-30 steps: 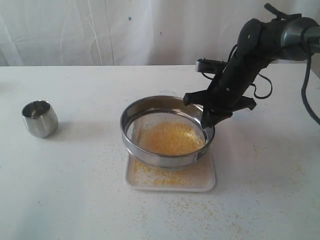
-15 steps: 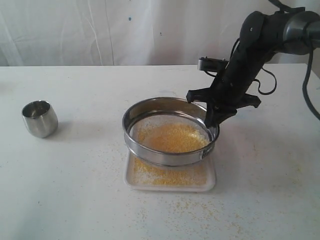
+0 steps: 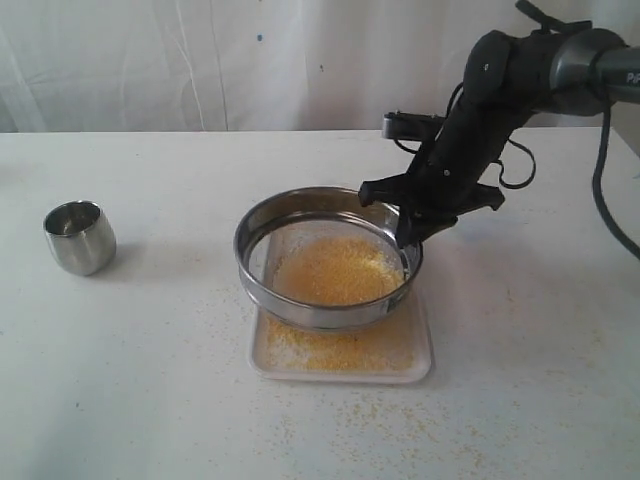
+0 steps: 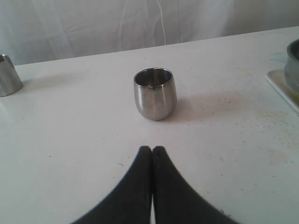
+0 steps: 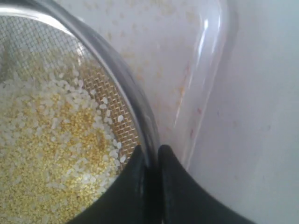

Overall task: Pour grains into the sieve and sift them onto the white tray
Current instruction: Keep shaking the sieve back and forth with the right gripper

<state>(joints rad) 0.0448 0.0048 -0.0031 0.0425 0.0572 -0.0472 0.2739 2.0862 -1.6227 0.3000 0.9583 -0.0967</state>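
Observation:
The sieve [image 3: 300,300], a wide shiny steel ring with a mesh bottom, hangs just above the white tray [image 3: 420,368]. My right gripper [image 3: 408,243] is shut on its rim at the right side; in the right wrist view the gripper [image 5: 150,151] pinches the steel band [image 5: 135,100]. Yellow and pale grains [image 3: 335,268] lie in a heap on the mesh [image 5: 51,154]. Fine yellow grains [image 3: 330,350] cover the tray below. My left gripper [image 4: 152,150] is shut and empty, well above the table, short of a small steel cup [image 4: 154,93].
The small steel cup [image 3: 79,236] stands upright at the table's left. Another steel vessel [image 4: 7,77] shows at the edge of the left wrist view. Spilled grains [image 3: 400,420] are scattered on the white table round the tray. A white curtain hangs behind.
The right gripper has swung the sieve a little to the right and then back to the left over the tray. The grains have shifted on the mesh. The left gripper has not moved.

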